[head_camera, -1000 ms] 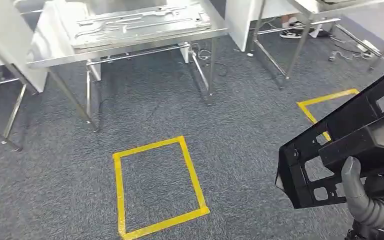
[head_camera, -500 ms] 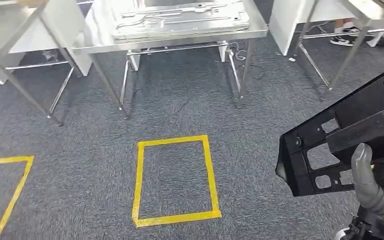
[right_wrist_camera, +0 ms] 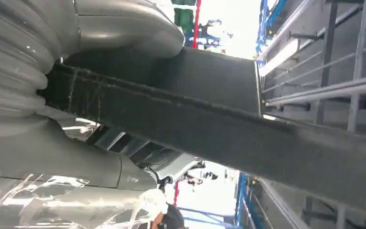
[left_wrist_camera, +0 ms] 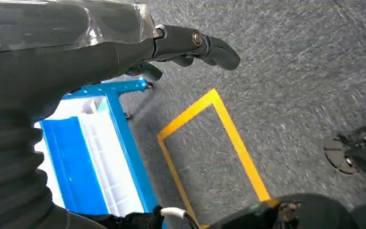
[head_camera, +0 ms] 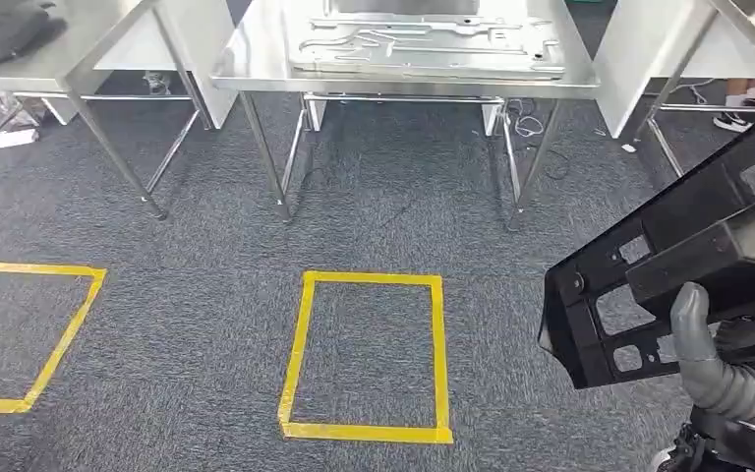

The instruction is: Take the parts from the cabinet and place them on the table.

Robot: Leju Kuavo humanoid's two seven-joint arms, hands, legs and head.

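Observation:
My right hand [head_camera: 723, 379] grips a black metal bracket part [head_camera: 668, 265] with rectangular cut-outs, held up at the lower right of the head view. In the right wrist view the grey thumb [right_wrist_camera: 124, 28] lies over the dark part [right_wrist_camera: 219, 119]. A steel table [head_camera: 256, 74] stands ahead at the top centre and bears a flat silver stamped panel [head_camera: 428, 44]. My left hand [left_wrist_camera: 186, 45] hangs beside my body above the carpet, its dark fingers curled in and holding nothing.
Yellow tape squares [head_camera: 369, 354] [head_camera: 20, 334] mark the grey carpet. More steel tables stand at the left [head_camera: 59, 59] and right [head_camera: 747, 29]. A person's shoes [head_camera: 737, 118] show under the right table. A blue cabinet frame [left_wrist_camera: 119, 143] shows in the left wrist view.
The camera has turned, so the whole scene slid to the right and the middle table now lies straight ahead. My right hand still holds the black part in the same place.

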